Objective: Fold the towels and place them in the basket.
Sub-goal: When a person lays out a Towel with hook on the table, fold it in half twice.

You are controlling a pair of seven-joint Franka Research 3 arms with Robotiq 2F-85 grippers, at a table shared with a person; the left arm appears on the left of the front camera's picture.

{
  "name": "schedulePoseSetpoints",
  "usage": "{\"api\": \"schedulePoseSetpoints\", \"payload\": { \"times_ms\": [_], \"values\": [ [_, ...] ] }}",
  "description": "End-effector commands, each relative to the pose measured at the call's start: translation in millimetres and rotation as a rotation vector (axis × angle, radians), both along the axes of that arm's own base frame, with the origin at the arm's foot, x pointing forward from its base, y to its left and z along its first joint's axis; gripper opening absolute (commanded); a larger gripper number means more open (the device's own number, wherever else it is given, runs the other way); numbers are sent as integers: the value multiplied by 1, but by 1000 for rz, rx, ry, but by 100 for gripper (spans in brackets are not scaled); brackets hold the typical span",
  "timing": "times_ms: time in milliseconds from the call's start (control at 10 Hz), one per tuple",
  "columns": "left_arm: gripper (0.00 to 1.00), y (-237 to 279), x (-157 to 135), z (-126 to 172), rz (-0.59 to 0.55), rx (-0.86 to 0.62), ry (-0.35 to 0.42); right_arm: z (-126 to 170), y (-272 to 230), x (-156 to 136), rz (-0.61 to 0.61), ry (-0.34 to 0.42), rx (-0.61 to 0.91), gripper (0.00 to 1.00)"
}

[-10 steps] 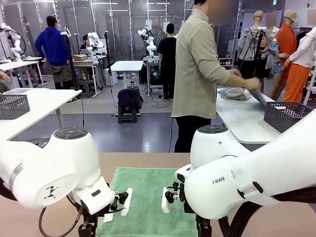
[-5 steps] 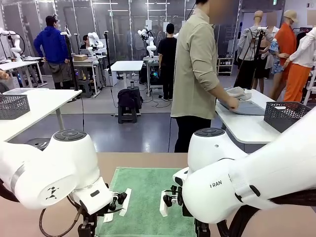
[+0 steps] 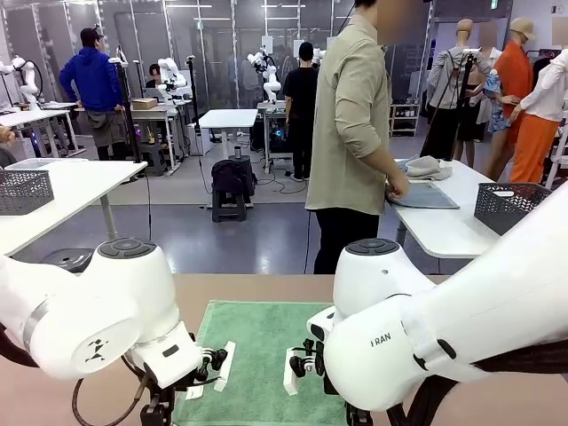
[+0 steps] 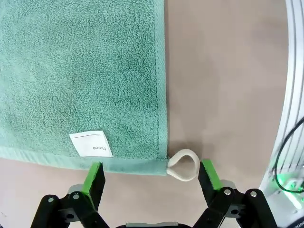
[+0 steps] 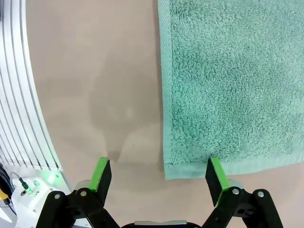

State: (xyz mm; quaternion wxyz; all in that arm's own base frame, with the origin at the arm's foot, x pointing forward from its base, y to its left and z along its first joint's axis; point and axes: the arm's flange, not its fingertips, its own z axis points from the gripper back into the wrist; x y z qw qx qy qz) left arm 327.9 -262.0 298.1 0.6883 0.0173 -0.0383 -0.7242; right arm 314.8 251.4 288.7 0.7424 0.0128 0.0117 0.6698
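- The brown table point(image 3: 257, 288) is mostly hidden behind two big white arms in the front view.
- The left arm point(image 3: 89, 311) and the right arm point(image 3: 444, 328) bend low over the table. Their lower parts are cut off at the bottom edge.
- A person point(image 3: 355, 115) stands past the far side, turned to a white side table point(image 3: 444, 222). The feet are hidden behind the brown table.
- The green towel point(image 3: 262, 342) lies flat on the brown table between the arms. Its near edge is hidden in the front view.
- The left gripper point(image 4: 151, 172) is spread wide over one near corner of the towel and holds nothing.
- The right gripper point(image 5: 157, 168) is spread wide over the other near corner and holds nothing. It is hard to tell if the fingers touch the table.
- A white label point(image 4: 91, 143) sits by the hem.
- A small white loop point(image 4: 183, 164) sticks out at the corner.
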Motion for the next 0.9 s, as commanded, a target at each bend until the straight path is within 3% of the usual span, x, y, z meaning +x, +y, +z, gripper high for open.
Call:
{"api": "schedulePoseSetpoints", "payload": {
  "times_ms": [0, 100, 200, 300, 400, 800],
  "values": [
    [100, 25, -24, -16, -22, -13, -16, -17, -21, -29, 2, -39, -8, 100],
    [100, 25, -24, -17, -22, -13, -14, -17, -21, -29, 4, -40, -6, 100],
    [100, 26, -23, -18, -30, -12, -12, -18, -21, -28, 9, -41, -9, 88],
    [80, 27, -24, -18, -40, -7, -25, -17, -21, -28, 9, -46, -9, 80],
    [80, 27, -24, -17, -41, -15, -35, -17, -21, -29, 18, -61, -10, 72],
    [80, 27, -22, -15, -44, -21, -38, -16, -21, -28, 16, -64, -11, 72]
  ]
}}
